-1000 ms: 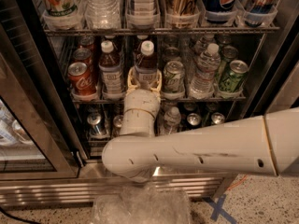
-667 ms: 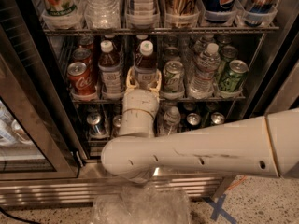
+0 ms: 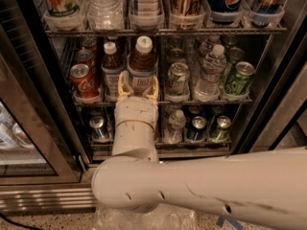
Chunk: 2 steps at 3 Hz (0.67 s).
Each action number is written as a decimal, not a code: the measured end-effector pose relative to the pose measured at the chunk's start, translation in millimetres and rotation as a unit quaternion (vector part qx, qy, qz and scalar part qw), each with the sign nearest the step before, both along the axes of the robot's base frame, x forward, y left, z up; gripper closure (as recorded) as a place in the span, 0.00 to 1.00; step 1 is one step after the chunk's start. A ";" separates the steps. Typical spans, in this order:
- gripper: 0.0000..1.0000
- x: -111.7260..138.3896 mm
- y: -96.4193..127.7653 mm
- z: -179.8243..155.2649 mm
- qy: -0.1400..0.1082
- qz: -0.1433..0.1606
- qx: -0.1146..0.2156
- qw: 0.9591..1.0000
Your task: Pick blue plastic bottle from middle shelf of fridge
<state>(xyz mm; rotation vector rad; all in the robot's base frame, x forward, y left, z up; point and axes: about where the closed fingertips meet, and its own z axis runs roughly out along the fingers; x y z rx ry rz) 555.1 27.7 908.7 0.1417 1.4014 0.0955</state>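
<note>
Since a second ago the long white forearm (image 3: 230, 186) has sunk lower in the view, and the white cap of the blue plastic bottle (image 3: 142, 61) stands slightly higher and further left, while the cans and bottles beside it sit where they were.

That bottle stands upright at the front of the middle shelf (image 3: 201, 101) of the fridge (image 3: 48, 114), in the lane third from the left. Its dark brown liquid and pale label show above the wrist. The gripper (image 3: 139, 84) reaches in from below and in front, level with the label. Its pale tan fingers (image 3: 123, 84) stand one on each side of the bottle's lower body and press against it, so they are clamped on the bottle. The cap and shoulders rise clear above the fingertips.

Just to the bottle's left is a second brown bottle (image 3: 111, 63) with a white cap, then a red cola can (image 3: 82, 80) further left. Just to its right is a silver-green can (image 3: 177, 78), then a clear ribbed water bottle (image 3: 211, 73) and a green can (image 3: 240, 78). The rack below holds small cans (image 3: 196, 127), partly hidden by the wrist.
</note>
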 end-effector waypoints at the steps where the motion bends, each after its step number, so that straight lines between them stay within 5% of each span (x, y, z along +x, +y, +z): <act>1: 1.00 -22.2 10.4 12.1 0.006 0.032 0.007 0.999; 2: 1.00 -45.3 24.8 -11.0 0.050 0.060 0.024 0.997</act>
